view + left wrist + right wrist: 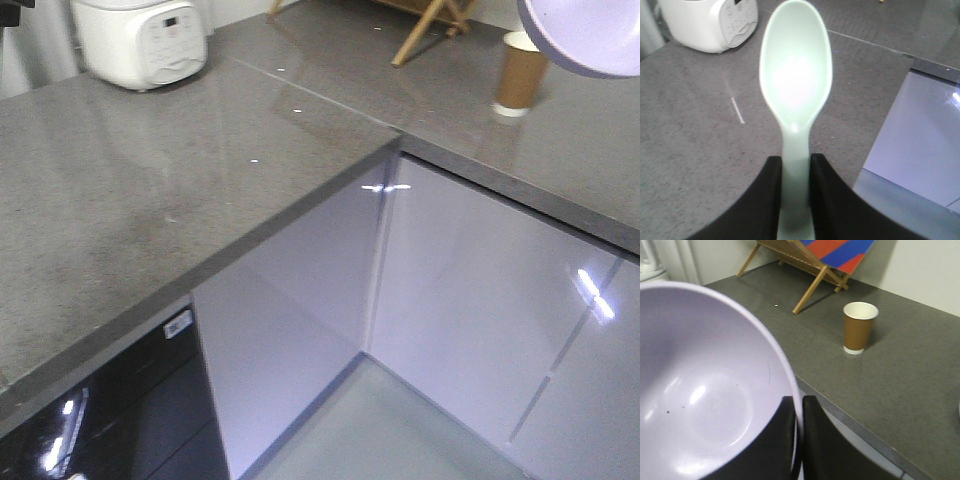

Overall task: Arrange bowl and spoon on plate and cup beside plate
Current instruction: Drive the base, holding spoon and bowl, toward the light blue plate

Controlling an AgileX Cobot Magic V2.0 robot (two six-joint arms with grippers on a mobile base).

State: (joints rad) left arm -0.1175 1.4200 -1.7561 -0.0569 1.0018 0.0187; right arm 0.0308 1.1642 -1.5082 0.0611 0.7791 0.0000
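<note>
Your left gripper (pixel 796 161) is clamped on the handle of the pale mint-green spoon (pixel 796 85). Its two black fingers (pixel 757 200) press the handle from either side. The spoon's scoop points away from the wrist, with its hollow side facing the camera. You are holding the spoon in the air above the grey speckled countertop (pixel 685 135). The white rice cooker (pixel 715 22) stands on that counter at the far left.

Your right gripper (pixel 799 407) is closed on the rim of the lilac bowl (pixel 700 390), which is pinched between one finger against the inner wall and one outside it. The bowl fills the left of the right wrist view with its glossy inside turned to the camera, and it is lifted off the counter. In the front-facing view only part of it shows, tilted, in the top right corner above the counter.

The brown paper cup (pixel 860 327) stands upright on the countertop with its white rim up. It touches neither gripper and is well apart from the bowl. Behind it, a wooden stand (pixel 805 280) carries a board (pixel 840 250) striped in blue and red-orange.

In the front-facing view the counter turns a corner. Below it are glossy lilac cabinet doors (pixel 470 290), with a black appliance front (pixel 110 420) at the lower left.
</note>
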